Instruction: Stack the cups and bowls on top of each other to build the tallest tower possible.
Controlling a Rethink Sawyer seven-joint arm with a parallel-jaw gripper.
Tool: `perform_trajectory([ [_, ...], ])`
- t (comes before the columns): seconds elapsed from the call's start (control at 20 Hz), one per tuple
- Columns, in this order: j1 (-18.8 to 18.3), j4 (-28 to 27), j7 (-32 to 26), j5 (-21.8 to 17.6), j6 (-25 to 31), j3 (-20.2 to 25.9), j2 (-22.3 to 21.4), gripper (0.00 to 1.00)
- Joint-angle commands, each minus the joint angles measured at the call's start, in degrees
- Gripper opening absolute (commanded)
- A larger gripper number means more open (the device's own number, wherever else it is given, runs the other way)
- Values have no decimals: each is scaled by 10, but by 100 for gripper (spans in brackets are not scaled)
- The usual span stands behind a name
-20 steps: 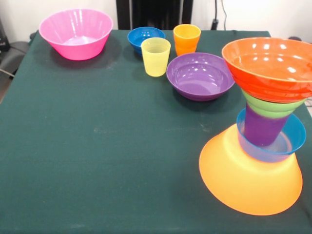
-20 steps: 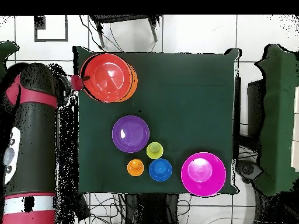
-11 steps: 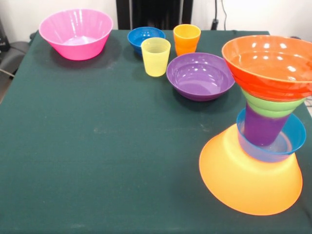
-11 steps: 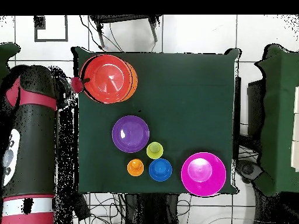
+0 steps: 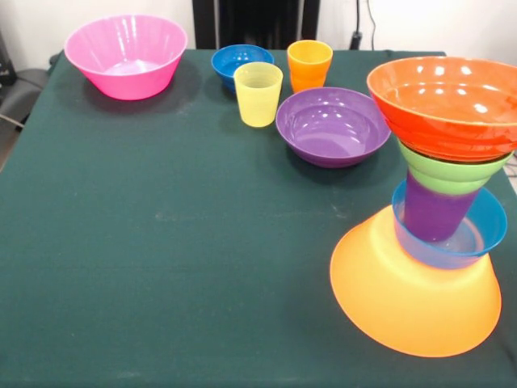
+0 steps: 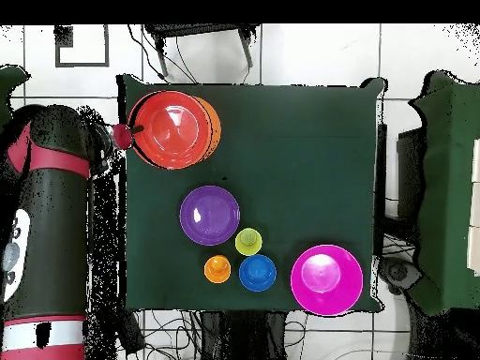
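Observation:
The tower (image 5: 440, 210) stands at the table's right side: an upturned yellow-orange bowl (image 5: 412, 303), a light blue bowl (image 5: 487, 228), a purple cup (image 5: 435, 212), a green bowl (image 5: 452, 174) and an orange-red bowl (image 5: 444, 105) on top, sitting slightly askew. From above, the orange-red bowl (image 6: 170, 128) hides most of the column. My gripper (image 6: 121, 136) sits right at that bowl's left rim; it does not show in the front view. Loose on the cloth are a yellow cup (image 5: 258, 94), an orange cup (image 5: 309, 65), a purple bowl (image 5: 331, 125), a dark blue bowl (image 5: 241, 61) and a pink bowl (image 5: 125, 52).
My thick red and black arm (image 6: 52, 225) lies along the table's left edge in the overhead view. A dark green cloth (image 5: 161, 242) covers the table. The tower stands close to the table's edge.
The orange-red top bowl has shifted a little and now sits more tilted, showing more of the green bowl under it. The arm has edged slightly beside the tower.

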Motion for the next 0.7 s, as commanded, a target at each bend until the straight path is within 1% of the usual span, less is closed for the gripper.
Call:
perform_trajectory([
  [0.05,-4,45,-88,-20,42,69,14,0],
  [0.45,-5,39,-84,-19,33,73,20,0],
  [0.7,-6,37,-84,-17,38,76,22,0],
])
